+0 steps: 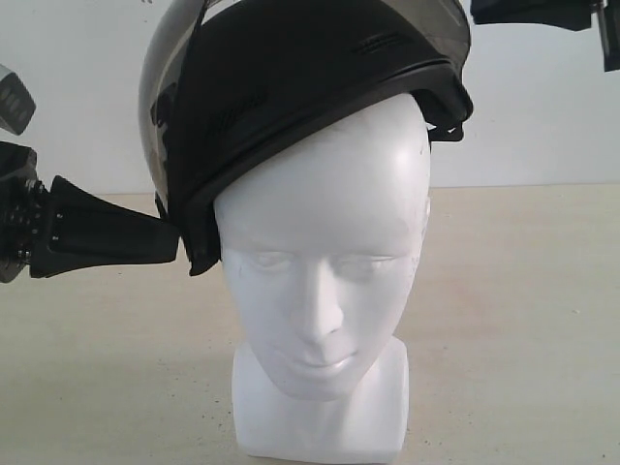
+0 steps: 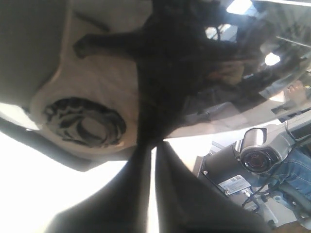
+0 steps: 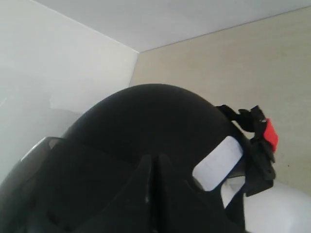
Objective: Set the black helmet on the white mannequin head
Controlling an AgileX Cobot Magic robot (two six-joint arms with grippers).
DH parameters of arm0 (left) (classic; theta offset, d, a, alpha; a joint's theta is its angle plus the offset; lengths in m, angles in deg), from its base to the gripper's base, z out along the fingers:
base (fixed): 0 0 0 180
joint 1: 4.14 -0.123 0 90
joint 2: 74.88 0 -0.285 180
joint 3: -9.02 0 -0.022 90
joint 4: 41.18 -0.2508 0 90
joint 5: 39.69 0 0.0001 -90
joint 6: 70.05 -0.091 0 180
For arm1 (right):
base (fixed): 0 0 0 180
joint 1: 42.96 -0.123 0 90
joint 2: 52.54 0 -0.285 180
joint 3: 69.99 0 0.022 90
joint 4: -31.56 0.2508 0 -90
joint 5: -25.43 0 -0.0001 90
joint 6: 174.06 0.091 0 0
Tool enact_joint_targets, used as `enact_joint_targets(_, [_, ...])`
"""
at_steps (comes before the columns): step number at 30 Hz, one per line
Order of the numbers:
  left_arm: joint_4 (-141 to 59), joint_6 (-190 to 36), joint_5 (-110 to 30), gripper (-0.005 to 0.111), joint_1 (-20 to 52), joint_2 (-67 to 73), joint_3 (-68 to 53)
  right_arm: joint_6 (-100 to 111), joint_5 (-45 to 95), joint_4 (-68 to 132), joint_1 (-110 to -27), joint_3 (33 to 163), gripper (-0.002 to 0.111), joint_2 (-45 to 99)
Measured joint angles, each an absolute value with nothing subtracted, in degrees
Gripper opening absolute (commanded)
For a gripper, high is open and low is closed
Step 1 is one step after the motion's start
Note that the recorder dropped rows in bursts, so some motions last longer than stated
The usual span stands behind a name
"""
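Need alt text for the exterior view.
A black helmet sits tilted on a white mannequin head, not yet pulled down level. The left tool meets the helmet's lower rim; the head stands on a beige table.

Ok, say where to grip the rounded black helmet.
Pinch the rounded black helmet by its thin lower rim, level from the left arm's side: there it hangs clear of the matte white mannequin head; the dome looks too round.

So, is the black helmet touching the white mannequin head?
Touching. The exterior view shows the black helmet sitting tilted on the white mannequin head, its rim against the crown.
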State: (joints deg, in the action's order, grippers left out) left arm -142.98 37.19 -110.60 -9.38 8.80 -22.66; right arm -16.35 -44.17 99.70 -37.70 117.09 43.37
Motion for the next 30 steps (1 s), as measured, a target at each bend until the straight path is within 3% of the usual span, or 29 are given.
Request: enact_joint_targets(30, [-143.43,37.19,-110.84,0.004,-9.38,8.80,-22.66,-15.91,-41.68,92.92,-43.59,112.08,0.000,40.43])
